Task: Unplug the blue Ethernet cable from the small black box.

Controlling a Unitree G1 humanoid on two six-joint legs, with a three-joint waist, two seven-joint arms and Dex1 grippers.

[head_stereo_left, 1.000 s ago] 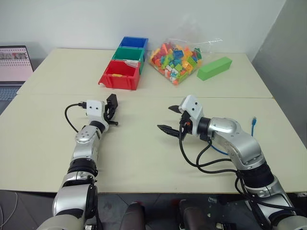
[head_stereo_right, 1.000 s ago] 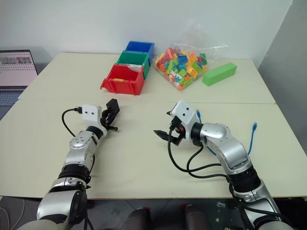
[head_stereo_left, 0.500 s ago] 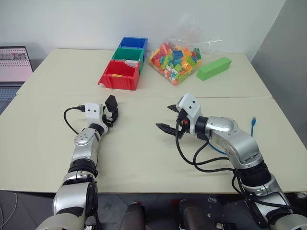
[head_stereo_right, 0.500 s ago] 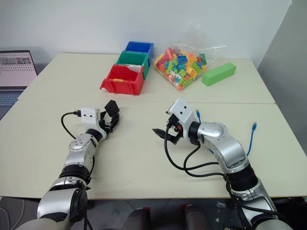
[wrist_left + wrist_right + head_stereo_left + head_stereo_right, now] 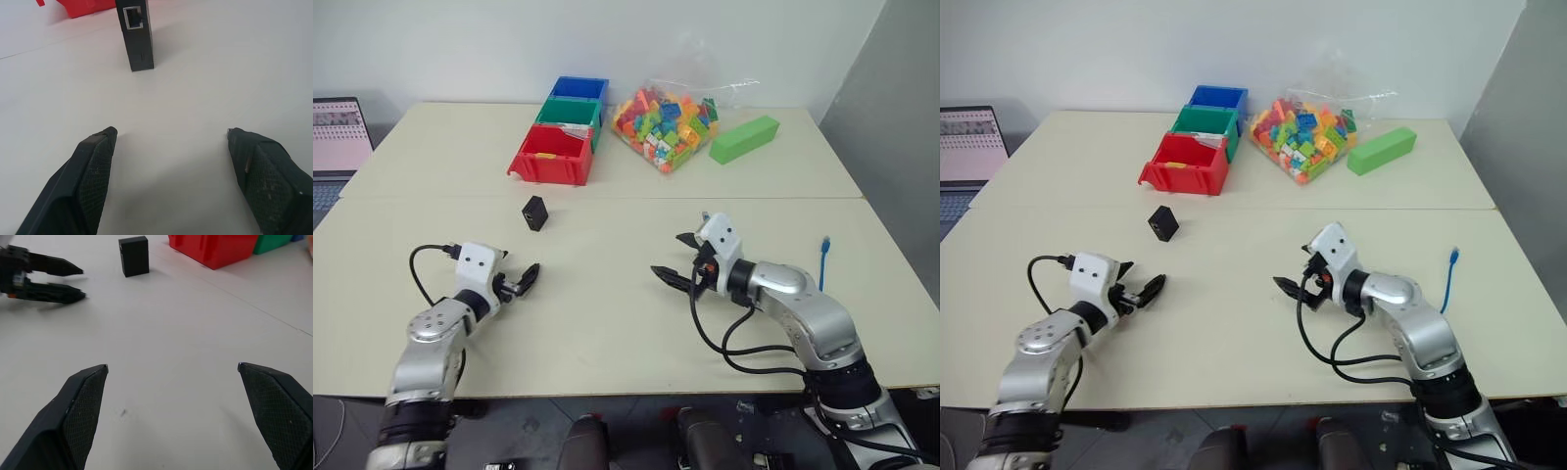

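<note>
Laptop [image 5: 337, 137] with a lit screen at the far left, its edge poking in beside the pale cream matte worktop [image 5: 607, 323], which is two smooth slabs meeting at a thin seam.

Left claw [image 5: 524, 281] low over the near-left worktop, its two black fingers [image 5: 95, 166] spread wide with nothing between them; pads show a fine cross-hatched grip texture, tips tapering to blunt wedges. White housing behind it, a black wire looping off.

Small matte-black rectangular box [image 5: 534, 212] stands alone on the worktop ahead of the left claw, well apart from it, near the red bin. The left wrist view shows a square port with a pale rim in the face towards the claw, nothing plugged in.

Three open plastic bins in a row running away from the robot: red [image 5: 553, 157] nearest, green [image 5: 568, 113] behind, blue [image 5: 579, 88] farthest, touching one another. Just beside them, a clear crinkled plastic bag of mixed-colour toy bricks [image 5: 664, 122], then a long bright-green rectangular block [image 5: 744, 139] lying at an angle.

Right claw [image 5: 677, 259] near the middle of the worktop, pointing left, fingers [image 5: 80, 406] spread and empty, same hatched pads.

Thin bright-blue Ethernet cable [image 5: 823, 259] lies on the right side of the worktop, one small plug end towards the far edge, well apart from the black box and free of it; its lower run passes behind the right arm.
</note>
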